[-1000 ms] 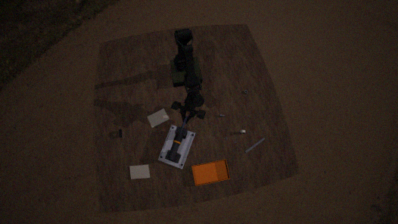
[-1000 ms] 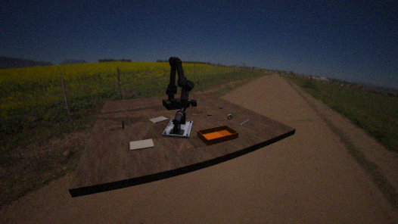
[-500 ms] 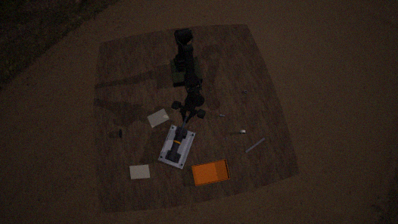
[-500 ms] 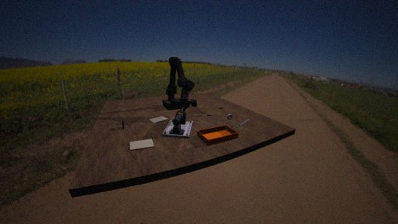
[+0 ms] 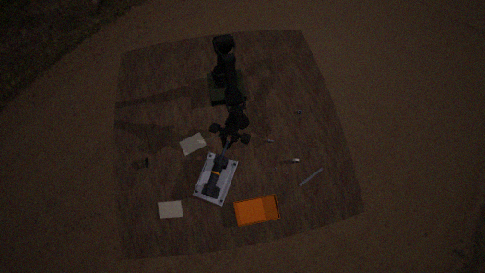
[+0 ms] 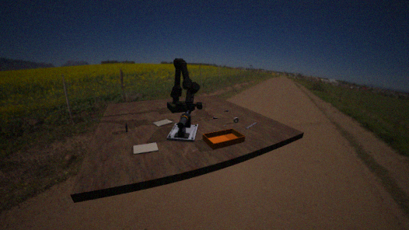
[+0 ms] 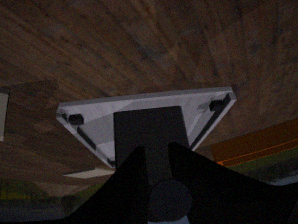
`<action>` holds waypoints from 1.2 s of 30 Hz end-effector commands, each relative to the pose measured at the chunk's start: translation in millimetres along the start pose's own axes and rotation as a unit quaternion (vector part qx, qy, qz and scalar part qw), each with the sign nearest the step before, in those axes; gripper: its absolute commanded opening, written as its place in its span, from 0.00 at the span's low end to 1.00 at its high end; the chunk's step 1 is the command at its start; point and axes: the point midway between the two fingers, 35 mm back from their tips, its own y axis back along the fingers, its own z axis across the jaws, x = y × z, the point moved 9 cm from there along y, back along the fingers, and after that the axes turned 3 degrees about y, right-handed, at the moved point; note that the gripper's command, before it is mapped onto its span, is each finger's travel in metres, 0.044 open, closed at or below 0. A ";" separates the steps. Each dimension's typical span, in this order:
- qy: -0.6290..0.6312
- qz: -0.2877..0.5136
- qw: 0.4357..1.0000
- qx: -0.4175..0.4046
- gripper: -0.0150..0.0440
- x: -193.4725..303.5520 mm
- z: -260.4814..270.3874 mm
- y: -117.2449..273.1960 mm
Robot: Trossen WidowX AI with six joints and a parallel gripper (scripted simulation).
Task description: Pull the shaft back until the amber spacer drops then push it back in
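A pale base plate [image 5: 230, 170] [image 6: 193, 135] [image 7: 145, 98] carries a dark assembly with a block at each end. The far block [image 5: 212, 189] is farther from the arm, and the near block [image 5: 221, 161] is closer to it. One amber spacer [image 5: 216, 173] [image 6: 187, 115] shows as a thin band around the dark middle part, between the blocks. The shaft [image 5: 224, 150] sticks out of the near block toward the arm. My gripper [image 5: 226, 144] [image 7: 156, 152] is shut on the shaft; the grip itself is too dark to see clearly. Which other spacers are on the shaft cannot be told.
An orange tray [image 5: 249, 211] [image 6: 223, 139] stands beside the plate. Two pale flat pads [image 5: 193, 144] [image 5: 170, 209] and a small dark upright piece [image 5: 147, 162] [image 6: 126, 127] lie on the other side. A grey rod [image 5: 311, 177] [image 6: 251, 125] and a small ring-like part [image 5: 295, 160] [image 6: 235, 120] lie beyond the tray.
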 end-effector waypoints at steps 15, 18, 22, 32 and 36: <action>-0.001 0.000 1.000 -0.001 0.25 -2.0 0.0 2.0; -0.001 0.000 1.000 -0.001 0.25 -2.3 0.0 2.2; -0.001 0.000 1.000 -0.001 0.25 -2.7 0.0 2.6; -0.001 0.000 1.000 -0.001 0.25 -3.6 -0.1 3.6; 0.000 0.000 1.000 0.000 0.25 -3.4 -0.2 3.3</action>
